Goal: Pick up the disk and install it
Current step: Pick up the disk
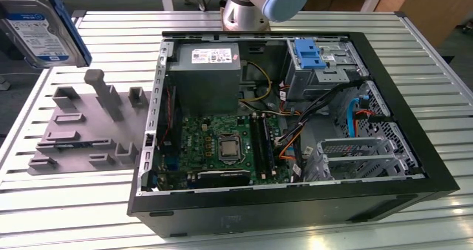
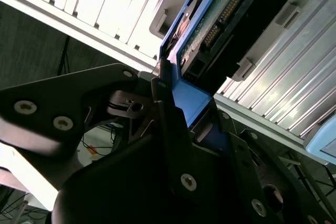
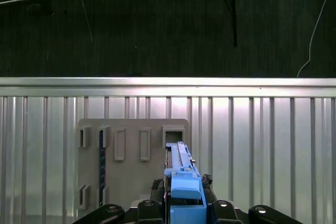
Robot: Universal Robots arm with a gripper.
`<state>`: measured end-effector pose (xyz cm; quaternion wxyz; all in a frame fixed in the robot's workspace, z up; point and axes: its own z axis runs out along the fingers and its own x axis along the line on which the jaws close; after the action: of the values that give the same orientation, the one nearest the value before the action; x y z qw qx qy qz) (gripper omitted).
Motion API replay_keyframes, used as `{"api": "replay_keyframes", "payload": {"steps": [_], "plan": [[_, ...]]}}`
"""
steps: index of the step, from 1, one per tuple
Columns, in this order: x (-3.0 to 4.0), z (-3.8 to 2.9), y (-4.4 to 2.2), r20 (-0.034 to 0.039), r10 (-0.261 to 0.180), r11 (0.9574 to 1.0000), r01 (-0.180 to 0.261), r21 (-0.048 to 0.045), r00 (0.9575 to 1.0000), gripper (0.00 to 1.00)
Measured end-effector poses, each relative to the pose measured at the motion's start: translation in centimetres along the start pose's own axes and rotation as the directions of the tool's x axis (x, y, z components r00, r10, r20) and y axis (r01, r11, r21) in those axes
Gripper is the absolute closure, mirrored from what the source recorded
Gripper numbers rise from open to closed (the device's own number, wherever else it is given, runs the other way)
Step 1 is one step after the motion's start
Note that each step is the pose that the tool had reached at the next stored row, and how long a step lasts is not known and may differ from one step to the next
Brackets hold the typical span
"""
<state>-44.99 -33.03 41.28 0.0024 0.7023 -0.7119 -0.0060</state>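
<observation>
The disk, a silver drive with a white-and-blue label in a blue carrier frame, hangs in the air at the exterior view's upper left, above the grey parts holder. In the second wrist view my gripper is shut on the blue frame, and the disk shows its circuit board and connector. In the first wrist view the disk stands edge-on in my gripper, over the holder. The open computer case lies to the exterior view's right, its metal drive bay at the far corner.
A blue latch piece sits on the bay. A grey power supply box, the green motherboard and loose cables lie inside the case. The arm's base stands behind it. The slatted metal table ends near the holder.
</observation>
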Motion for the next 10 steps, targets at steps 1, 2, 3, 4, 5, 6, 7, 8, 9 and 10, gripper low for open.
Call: {"api": "replay_keyframes", "payload": {"steps": [1, 2, 3, 4, 5, 6, 7, 8, 9, 10], "plan": [[0.0, -0.08, 0.0, 0.0, 0.0, 1.0, 0.0, -0.0001, 1.0, 0.63], [0.0, -0.15, 0.0, 0.0, 0.0, 1.0, 0.0, 0.0, 1.0, 0.63], [0.0, -0.23, 0.0, 0.0, 0.0, 1.0, 0.0, -0.0001, 1.0, 0.63], [0.0, -0.3, 0.0, 0.0, 0.0, 1.0, 0.0, 0.0, 1.0, 0.63], [0.0, -0.36, 0.01, 0.0, 0.0, 1.0, 0.0, 0.0, 1.0, 0.63], [0.0, -0.42, 0.01, 0.0, 0.0, 1.0, 0.0, 0.0, 1.0, 0.63], [0.0, -0.49, 0.0, 0.0, 0.0, 1.0, 0.0, 0.0, 1.0, 0.63], [0.0, -0.54, 0.01, 0.0, 0.0, 1.0, 0.0, 0.0, 1.0, 0.63], [0.0, -0.6, 0.01, 0.0, 0.0, 1.0, 0.0, 0.0, 1.0, 0.63], [0.0, -0.66, 0.01, 0.0, 0.0, 1.0, 0.0, -0.0001, 1.0, 0.63]]}}
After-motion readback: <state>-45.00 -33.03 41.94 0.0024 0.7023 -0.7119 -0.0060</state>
